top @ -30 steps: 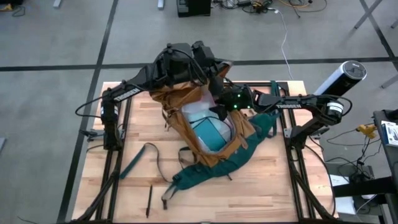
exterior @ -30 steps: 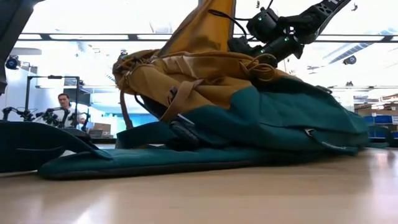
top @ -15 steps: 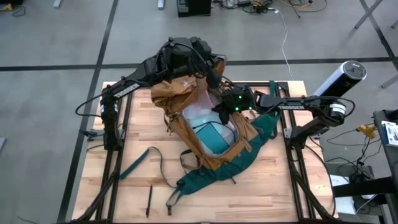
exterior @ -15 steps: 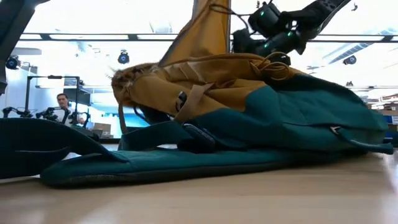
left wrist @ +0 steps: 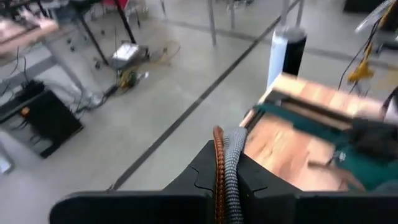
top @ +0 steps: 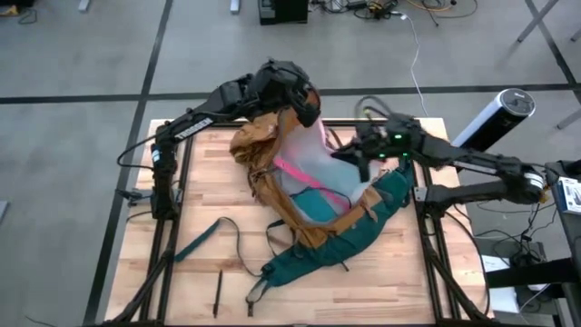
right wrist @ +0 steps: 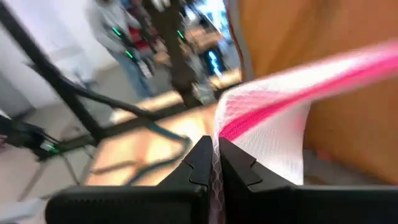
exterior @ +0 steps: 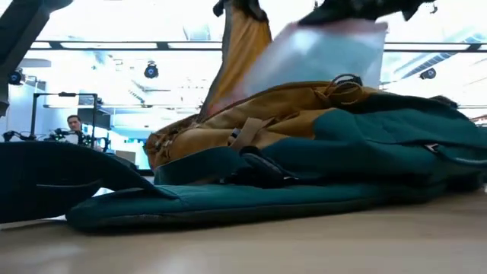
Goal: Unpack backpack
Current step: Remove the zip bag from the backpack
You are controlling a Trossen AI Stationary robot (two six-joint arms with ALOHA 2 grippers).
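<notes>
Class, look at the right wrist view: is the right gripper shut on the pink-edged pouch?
Yes. The right gripper has its fingers pinched together on the pouch edge by the pink zip.

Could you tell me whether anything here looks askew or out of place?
Nothing looks damaged or spilled. The backpack lies slumped open on the table, and the right gripper, shut on the pink-edged mesh pouch, holds it half out of the opening.

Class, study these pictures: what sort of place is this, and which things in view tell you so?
Probably a robotics lab or workshop. A wooden table stands on a bare concrete floor marked with dark tape lines, loose cables trail beside it, and a person sits among other equipment stands in the room behind.
</notes>
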